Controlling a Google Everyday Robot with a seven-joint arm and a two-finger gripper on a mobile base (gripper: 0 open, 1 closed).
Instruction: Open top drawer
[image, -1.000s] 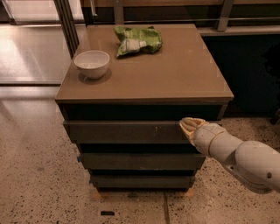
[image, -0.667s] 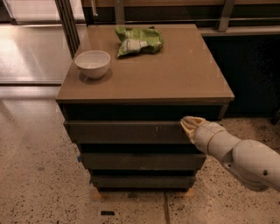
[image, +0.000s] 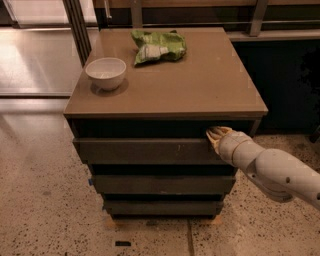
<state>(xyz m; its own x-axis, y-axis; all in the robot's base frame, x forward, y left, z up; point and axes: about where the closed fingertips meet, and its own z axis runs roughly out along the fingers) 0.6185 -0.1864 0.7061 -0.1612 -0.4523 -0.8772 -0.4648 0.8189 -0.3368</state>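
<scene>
The top drawer (image: 145, 151) is the widest of three dark grey-brown slanted fronts under the brown cabinet top (image: 200, 85), with small pale scratches right of centre. Its front stands a little forward of the dark gap above it. My gripper (image: 216, 135) reaches in from the right on a white arm (image: 272, 167) and sits at the right end of the top drawer's upper edge, in the gap under the cabinet top.
A white bowl (image: 105, 73) stands at the left of the cabinet top and a green snack bag (image: 157, 46) lies at the back. Two narrower drawer fronts (image: 162, 184) sit below. Speckled floor (image: 45, 210) lies in front, metal posts (image: 77, 27) behind left.
My gripper and arm have crept further into the gap above the top drawer's upper right edge. The drawer front looks the same.
</scene>
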